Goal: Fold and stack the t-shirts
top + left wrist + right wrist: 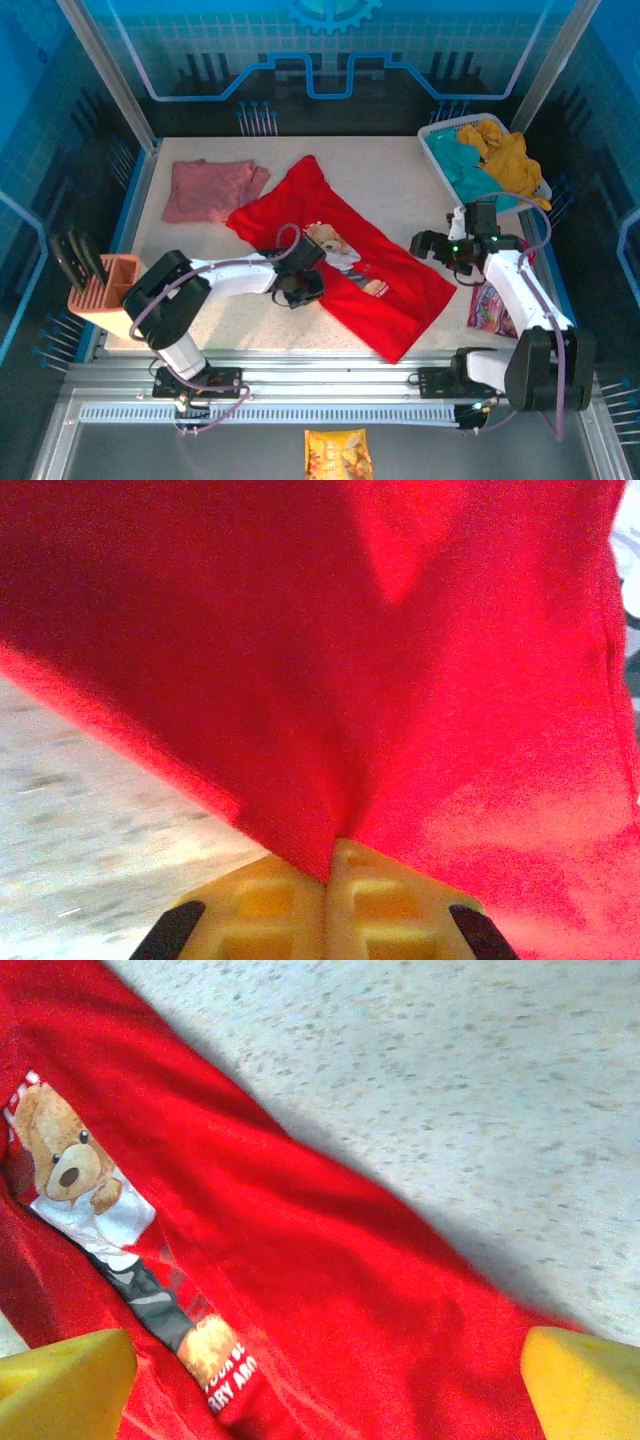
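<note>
Top external view: the red t-shirt (400, 290) is seen spread diagonally across the middle of the tabletop (390, 175), with its teddy-bear print (335, 250) turned upward. The left jaws are placed at the near-left edge of the red t-shirt, just beside the print. In the left wrist view they are clenched on that garment: a fold of the red t-shirt (400, 680) is pinched between the two yellow pads (270, 910) and fans upward from them, and a strip of speckled tabletop (80, 810) is visible to its left.

The right jaws are held over the right-hand edge of the red t-shirt. In the right wrist view they are released, the yellow fingertips (65, 1385) being set wide apart at the lower corners, with the red t-shirt (380, 1300) and its teddy-bear print (65, 1155) lying below and between them.

The pink t-shirt (210, 188) is left folded into a rough rectangle just beyond the far-left corner of the red t-shirt; whether the two touch cannot be told. A white basket (432, 140) holding a teal garment (465, 165) and a yellow garment (505, 155) is placed well beyond the red t-shirt's right side. A colourful packet (492, 305) is laid just right of the red t-shirt's near corner, and an orange holder (108, 290) is stood well to its left.
</note>
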